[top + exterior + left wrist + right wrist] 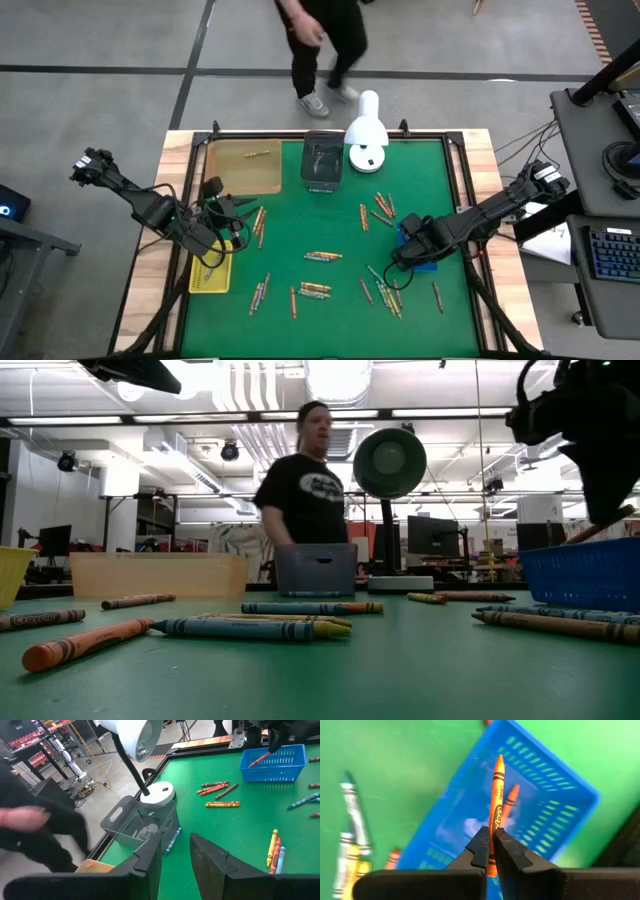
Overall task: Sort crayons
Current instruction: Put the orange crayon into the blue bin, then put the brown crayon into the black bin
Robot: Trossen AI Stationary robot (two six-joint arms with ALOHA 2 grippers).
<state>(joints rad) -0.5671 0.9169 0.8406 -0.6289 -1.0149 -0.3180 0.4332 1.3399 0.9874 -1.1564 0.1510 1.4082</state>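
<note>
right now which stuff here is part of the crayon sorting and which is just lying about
Part of the job:
- orange crayon pinched in the right tool
- loose crayons on the mat
- blue basket, yellow tray, tan tray, grey bin

Lying about:
- white lamp
- keyboard

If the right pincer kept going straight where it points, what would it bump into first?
Probably the blue basket: the right pincer, shut on an orange crayon, points into it, where another orange crayon lies.
</note>
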